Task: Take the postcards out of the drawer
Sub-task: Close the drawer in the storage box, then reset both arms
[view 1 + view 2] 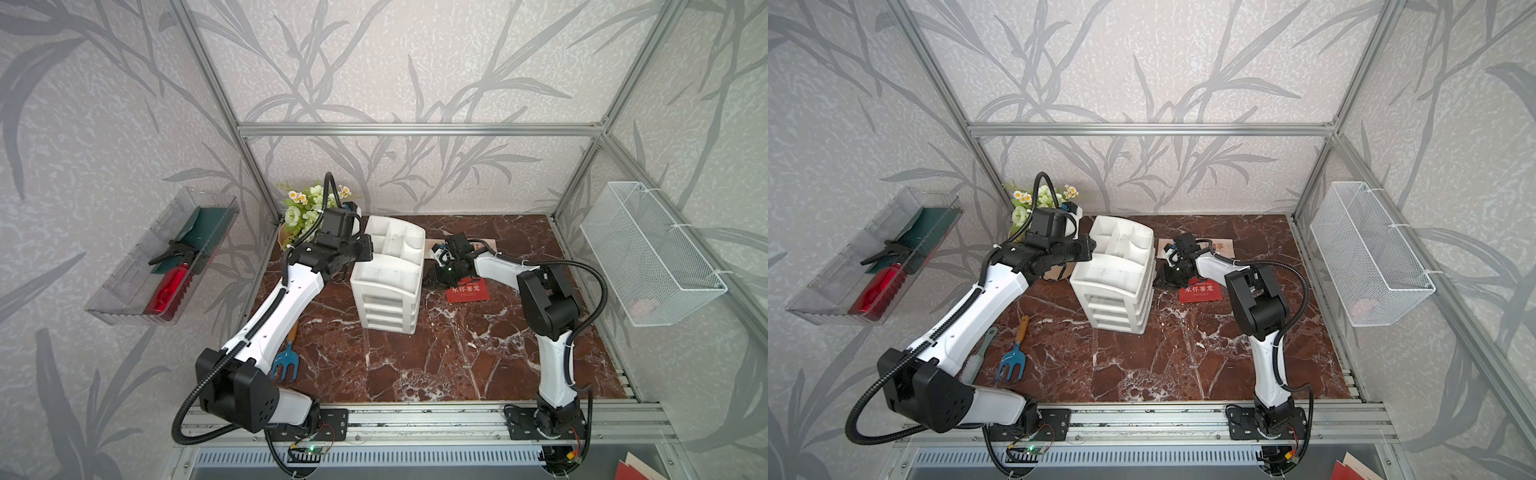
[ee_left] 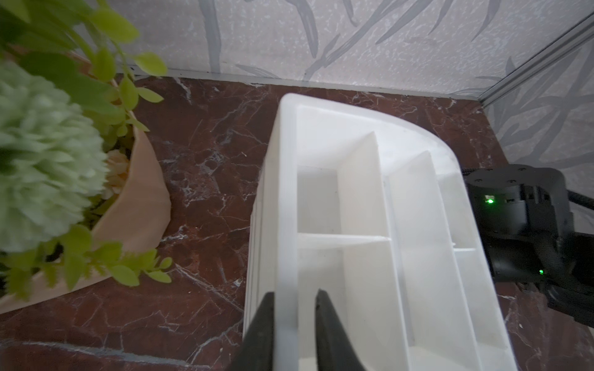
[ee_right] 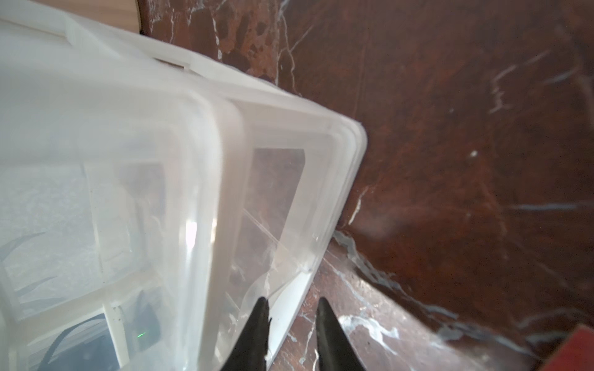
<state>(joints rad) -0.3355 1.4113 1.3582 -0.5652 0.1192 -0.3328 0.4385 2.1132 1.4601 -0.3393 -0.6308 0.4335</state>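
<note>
While the left hand [image 2: 295, 293] straddles the outer wall of the white organiser [image 2: 414, 205] at its open top, its fingers stand only narrowly parted, with a sliver of gap showing beside the wall. The right hand [image 3: 293, 299] is low at the organiser's right side. Its fingers are a narrow way apart and sit astride the rim of the see-through drawer [image 3: 154, 180]; whether they pinch that rim I cannot tell. The brown marbled bench [image 3: 466, 128] shows through the drawer's clear floor. The red postcard [image 1: 1200, 293] lies flat on the bench just beside the right hand, outside the drawer. A beige postcard [image 1: 1221, 249] lies farther back, partly hidden by the right wrist.
</note>
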